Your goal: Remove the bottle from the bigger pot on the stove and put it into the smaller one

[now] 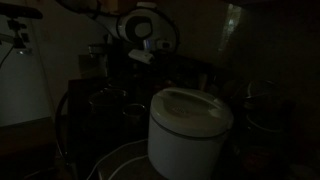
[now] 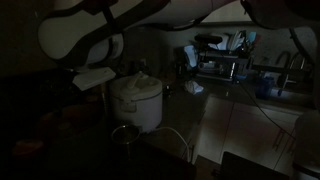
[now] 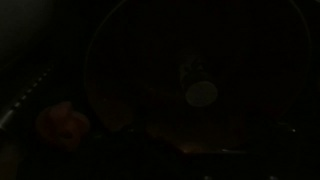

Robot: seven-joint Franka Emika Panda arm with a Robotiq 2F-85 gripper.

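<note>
Dim kitchen: a white robot arm (image 2: pixel 85 30) reached in above a rice cooker (image 2: pixel 136 100).

The arm crossed the upper left corner, one pale link hanging just above and beside the white, lidded cooker, which stood on the dark surface (image 2: pixel 228 120) near the middle. Behind it, toward the right, stood a metal rack (image 2: pixel 222 66), with something crumpled and white (image 2: pixel 194 87) just in front. Farther right a curved faucet (image 2: pixel 285 62) rose near a blue object (image 2: pixel 262 86). A thin cable (image 2: pixel 258 108) trailed across the surface. The tool was lost in shadow.
</note>
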